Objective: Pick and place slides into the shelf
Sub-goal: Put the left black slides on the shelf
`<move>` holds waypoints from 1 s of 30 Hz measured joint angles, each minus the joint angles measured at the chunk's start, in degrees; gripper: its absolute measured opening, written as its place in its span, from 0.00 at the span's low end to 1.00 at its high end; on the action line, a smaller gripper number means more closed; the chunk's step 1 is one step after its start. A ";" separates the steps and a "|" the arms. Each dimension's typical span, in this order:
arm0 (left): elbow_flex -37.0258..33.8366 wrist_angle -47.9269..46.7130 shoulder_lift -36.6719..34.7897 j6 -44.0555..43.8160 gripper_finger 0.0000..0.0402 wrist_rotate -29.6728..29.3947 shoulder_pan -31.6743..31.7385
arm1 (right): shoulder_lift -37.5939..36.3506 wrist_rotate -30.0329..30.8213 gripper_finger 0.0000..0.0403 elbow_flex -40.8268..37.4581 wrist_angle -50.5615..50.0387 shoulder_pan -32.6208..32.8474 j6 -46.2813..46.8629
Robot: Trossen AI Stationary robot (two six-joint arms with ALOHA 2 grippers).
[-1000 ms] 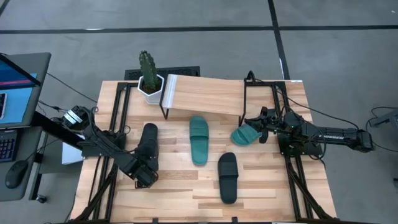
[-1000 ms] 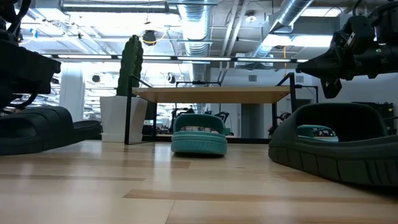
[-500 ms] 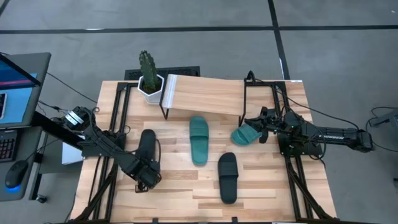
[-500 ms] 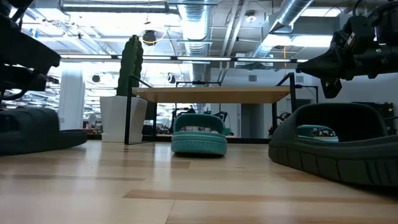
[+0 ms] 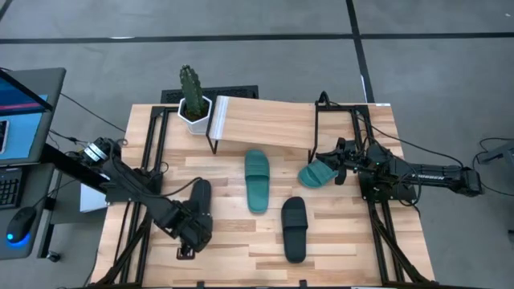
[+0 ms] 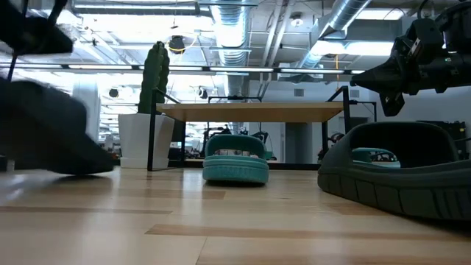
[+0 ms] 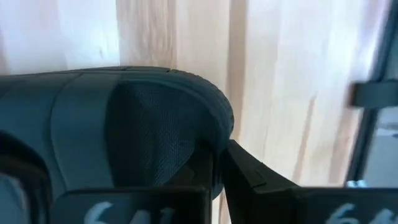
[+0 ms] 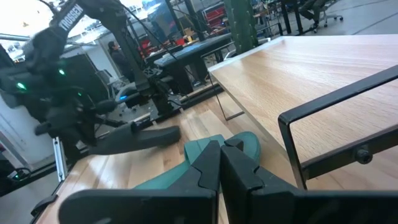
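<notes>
A black slide [image 5: 201,199] is in my left gripper [image 5: 193,229] near the table's left front; in the low view this black slide [image 6: 44,132] is blurred and tilted. My right gripper [image 5: 333,168] is shut and empty above a teal slide [image 5: 316,173] just right of the shelf's front right leg. The other teal slide [image 5: 257,181] lies sole-down at mid-table. The second black slide [image 5: 294,229] lies sole-down nearer the front. The shelf [image 5: 265,120], a tilted light-wood board on black legs, stands at the far edge. My left gripper pinches the black slide's rounded end rim [image 7: 214,118] between its two fingers, one finger [image 7: 261,180] outside the rim. The slide stretches away from the fingers toward the far edge, tilted in the low view; whether it still touches the table I cannot tell. My right gripper is above the teal slide with nothing between its shut fingers [image 8: 205,165], coming from the table's right. The slide shows on both sides of the fingers and lies on the table below them.
A cactus in a white pot [image 5: 193,104] stands at the shelf's left end. Black frame rails [image 5: 152,152] run along both table sides. A laptop [image 5: 20,112] sits left of the table. Bare planks lie along the front edge [image 5: 241,261].
My left gripper has moved toward the near edge and a little right, dragging the black slide with it. The slide has gone from lying flat to tilted and blurred in the low view. The right arm and the teal slide below it have kept still.
</notes>
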 joint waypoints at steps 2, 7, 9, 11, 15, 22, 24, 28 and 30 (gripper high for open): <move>3.14 -1.89 -0.01 1.52 0.00 -1.53 -0.15 | 0.00 -0.02 0.00 0.00 -0.01 -0.01 0.00; 12.00 -8.26 -0.01 5.42 0.00 -5.86 -0.17 | 0.00 0.00 0.00 0.00 0.00 0.01 0.00; 15.41 -11.22 -0.05 6.45 0.00 -7.79 -0.17 | 0.00 0.00 0.00 0.00 0.01 -0.01 0.00; 18.62 -14.28 -0.05 7.56 0.00 -10.01 -0.15 | 0.00 -0.02 0.00 0.00 -0.01 -0.01 0.00; 24.80 -19.29 -0.08 10.52 0.00 -14.67 -0.07 | 0.00 -0.01 0.00 0.00 0.01 -0.01 0.00; 34.45 -23.70 -0.10 19.45 0.00 -23.39 1.93 | 0.00 0.00 0.00 0.00 0.01 0.00 0.00; 36.78 -23.90 -0.10 22.86 0.00 -25.32 2.91 | 0.00 0.00 0.00 0.00 0.00 -0.01 0.00; 40.62 -24.85 -0.10 29.99 0.00 -29.16 5.24 | 0.00 0.00 0.00 0.00 0.01 0.01 0.00; 42.10 -25.11 -0.10 33.88 0.00 -30.98 6.78 | 0.00 -0.01 0.00 0.00 -0.01 0.00 0.00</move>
